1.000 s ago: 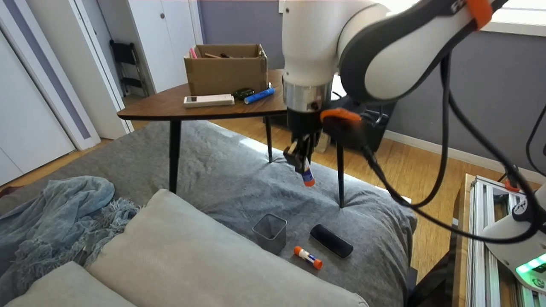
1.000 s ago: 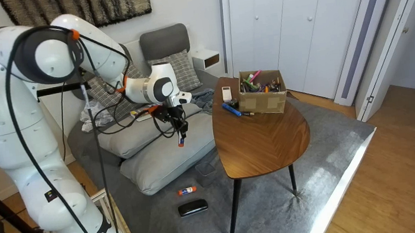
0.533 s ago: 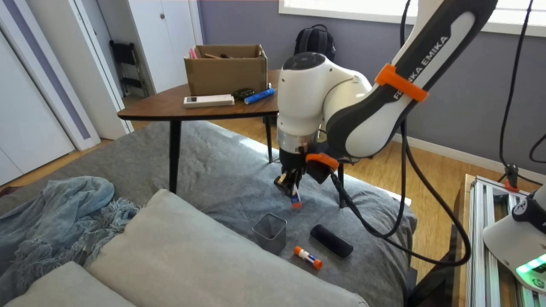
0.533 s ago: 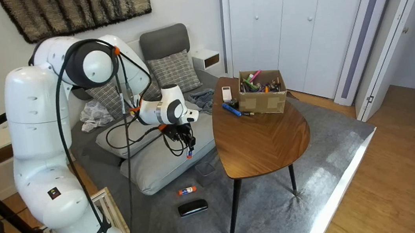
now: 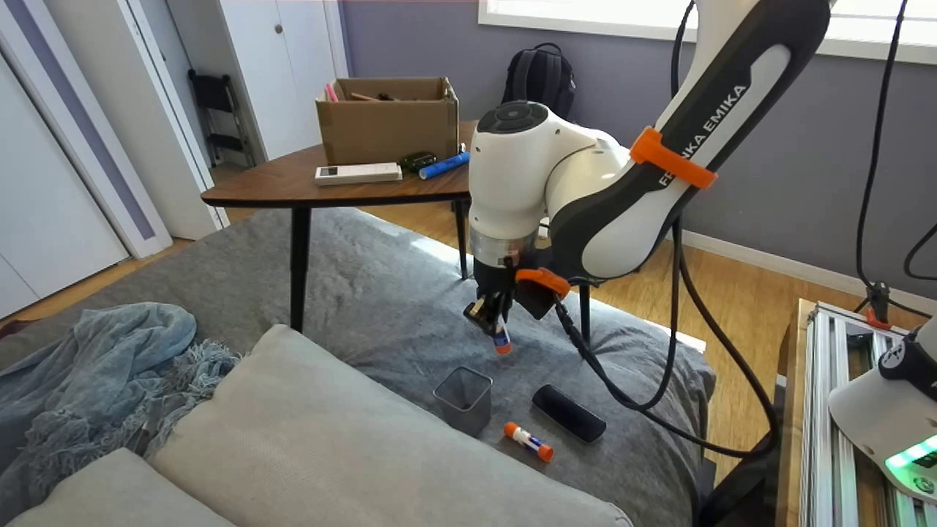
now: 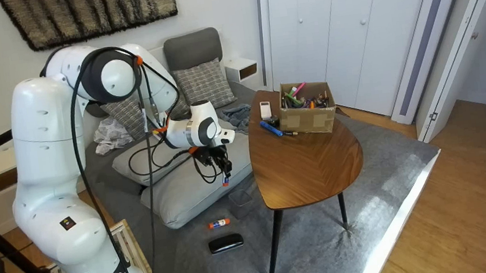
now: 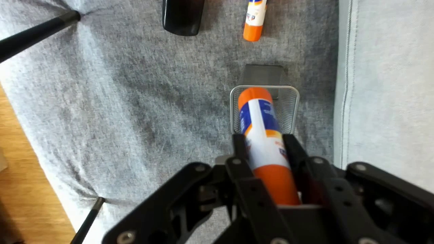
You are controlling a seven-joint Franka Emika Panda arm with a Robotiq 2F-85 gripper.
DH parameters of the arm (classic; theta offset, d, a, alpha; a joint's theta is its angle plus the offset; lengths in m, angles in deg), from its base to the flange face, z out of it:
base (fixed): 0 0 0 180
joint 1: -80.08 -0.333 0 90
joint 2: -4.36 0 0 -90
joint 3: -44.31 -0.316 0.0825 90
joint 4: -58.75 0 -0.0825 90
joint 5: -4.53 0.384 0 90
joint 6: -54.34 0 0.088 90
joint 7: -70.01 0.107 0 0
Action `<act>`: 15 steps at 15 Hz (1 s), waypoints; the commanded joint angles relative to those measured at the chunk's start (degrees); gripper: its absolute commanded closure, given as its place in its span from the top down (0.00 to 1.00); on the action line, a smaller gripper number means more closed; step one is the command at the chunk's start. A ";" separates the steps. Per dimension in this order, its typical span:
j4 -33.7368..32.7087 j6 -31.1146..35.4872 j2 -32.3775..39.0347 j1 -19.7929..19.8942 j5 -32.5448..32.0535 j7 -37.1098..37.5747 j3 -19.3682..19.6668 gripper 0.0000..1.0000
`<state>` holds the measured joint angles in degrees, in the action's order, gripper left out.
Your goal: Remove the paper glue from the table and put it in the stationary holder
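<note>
Sprawling across both exterior views is a big gray fabric surface, with the white robot arm leaning out over it. Next size down: a brown wooden surface, then a chunky pale cushion, then an open cardboard box sitting up on the wood. The gripper points down with its two fingers clamped on the sides of a glue stick. Lower down, a wire mesh holder stands open side up on the gray surface, with a black case lying near it. Smallest stuff last: a loose glue stick lies flat between the case and the cushion. As for the gripped one, white with a blue label and orange ends, it's wedged between the fingers, slightly tilted, one end poking out past the tips. The wrist view has that end overlapping the holder's opening, but in both exterior views it's in midair, above the rim and apart from it.
</note>
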<state>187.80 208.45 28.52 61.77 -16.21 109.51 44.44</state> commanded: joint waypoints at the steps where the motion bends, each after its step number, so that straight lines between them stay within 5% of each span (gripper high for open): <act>1: -5.20 1.44 7.42 -6.79 -3.30 9.98 6.55 0.08; 5: -8.87 6.28 14.76 -8.08 -0.22 12.76 8.00 0.08; 15: -18.28 20.80 29.98 -9.08 13.15 6.46 9.72 0.08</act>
<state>173.29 226.77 54.33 54.38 -7.61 118.51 52.94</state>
